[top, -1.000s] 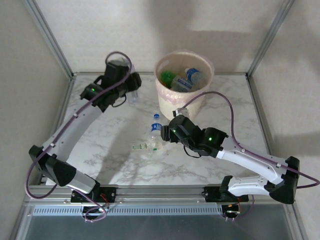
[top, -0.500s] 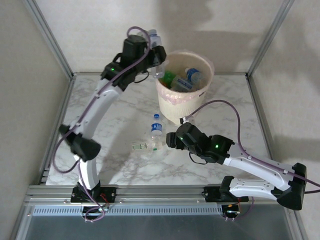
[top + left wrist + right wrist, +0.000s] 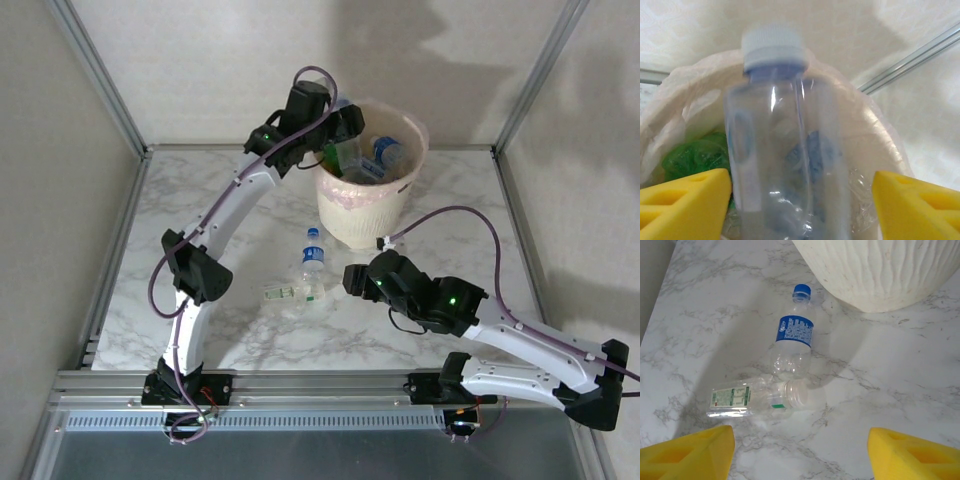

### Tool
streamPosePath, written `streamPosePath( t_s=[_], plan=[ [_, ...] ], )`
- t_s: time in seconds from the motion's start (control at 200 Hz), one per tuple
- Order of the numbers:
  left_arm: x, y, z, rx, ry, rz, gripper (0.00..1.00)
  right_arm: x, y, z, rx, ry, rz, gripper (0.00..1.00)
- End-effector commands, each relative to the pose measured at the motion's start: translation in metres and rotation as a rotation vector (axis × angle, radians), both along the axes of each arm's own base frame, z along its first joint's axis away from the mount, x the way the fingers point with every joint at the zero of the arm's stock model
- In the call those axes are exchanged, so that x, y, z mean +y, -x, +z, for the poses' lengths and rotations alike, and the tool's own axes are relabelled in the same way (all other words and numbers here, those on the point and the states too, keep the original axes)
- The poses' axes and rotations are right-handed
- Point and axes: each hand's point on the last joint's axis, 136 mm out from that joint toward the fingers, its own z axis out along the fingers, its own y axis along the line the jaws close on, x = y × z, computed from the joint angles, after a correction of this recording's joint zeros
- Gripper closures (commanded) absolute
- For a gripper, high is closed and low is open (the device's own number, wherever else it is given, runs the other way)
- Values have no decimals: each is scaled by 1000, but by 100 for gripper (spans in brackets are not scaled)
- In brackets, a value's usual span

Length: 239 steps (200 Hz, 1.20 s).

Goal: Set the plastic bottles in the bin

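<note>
My left gripper (image 3: 340, 128) hangs at the left rim of the cream bin (image 3: 365, 215). Its yellow jaws stand open around a clear bottle with a pale cap (image 3: 785, 145). The left finger (image 3: 687, 197) touches the bottle, and the right finger (image 3: 917, 200) is apart from it. Below lies the liner-covered bin (image 3: 877, 130), with a green bottle (image 3: 692, 157) inside. My right gripper (image 3: 800, 452) is open and empty, well above the table. Ahead of it lie a blue-capped bottle (image 3: 794, 337) and a clear bottle with a green-and-white label (image 3: 765, 397).
From above, the bin holds green (image 3: 343, 158) and blue-labelled (image 3: 388, 152) bottles. The two loose bottles (image 3: 312, 255) (image 3: 295, 295) lie mid-table, left of the right gripper (image 3: 355, 278). The bin's ribbed wall (image 3: 880, 270) stands close behind them. Metal frame posts run along the table's sides.
The left arm swung from the back left of the table up to the bin's rim with the clear bottle, and its jaws have opened. The right arm drew back slightly toward the near right.
</note>
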Motion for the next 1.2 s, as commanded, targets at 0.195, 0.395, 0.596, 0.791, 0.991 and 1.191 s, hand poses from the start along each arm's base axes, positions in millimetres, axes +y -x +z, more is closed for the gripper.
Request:
streamPosePath(
  t_s=[0.195,0.395,0.596,0.791,0.991,1.191],
  plan=[
    [17,14,49,-75,39,31,20,-7,-2,2,-21,32,-26,28],
    [47,38,85,-123,33,86,22,4,-5,-5,-21,81,13,28],
    [111,69,95,-142,-5,203,23,25,-10,-20,-14,112,70,28],
    [164,91,61,-78,-27,283,26,42,-25,25,-105,103,92,39],
    [188,105,36,-36,-42,315,27,33,-62,115,-233,73,7,44],
    [195,121,-1,36,-110,302,27,36,-112,186,-320,25,34,52]
  ],
)
